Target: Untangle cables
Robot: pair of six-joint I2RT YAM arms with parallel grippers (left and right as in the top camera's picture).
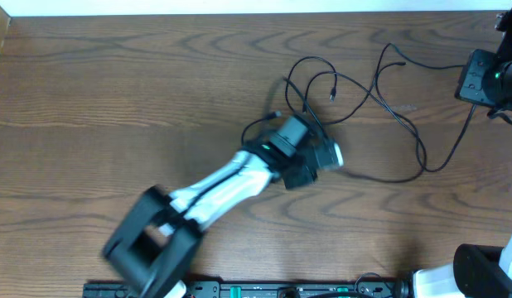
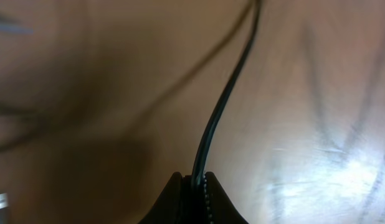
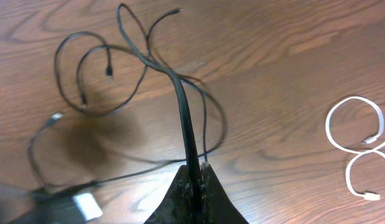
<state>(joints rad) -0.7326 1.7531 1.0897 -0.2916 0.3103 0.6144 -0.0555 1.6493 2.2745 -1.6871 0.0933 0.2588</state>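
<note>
Thin black cables [image 1: 368,99] lie in tangled loops on the wooden table, right of centre. My left gripper [image 1: 325,157] sits low at the left edge of the tangle. In the left wrist view it [image 2: 197,182] is shut on one black cable [image 2: 220,106] that runs up and away from its tips. My right gripper [image 1: 480,79] is at the far right edge. In the right wrist view it [image 3: 195,169] is shut on a black cable [image 3: 182,106] leading to the loops. A short white cable [image 3: 354,127] lies curled to the right, apart from the black ones.
The table's far edge [image 1: 256,12] runs along the top of the overhead view. A black rail [image 1: 239,290] lies along the near edge. The right arm's white base [image 1: 480,277] stands at the bottom right, and the left arm [image 1: 214,194] crosses the lower middle.
</note>
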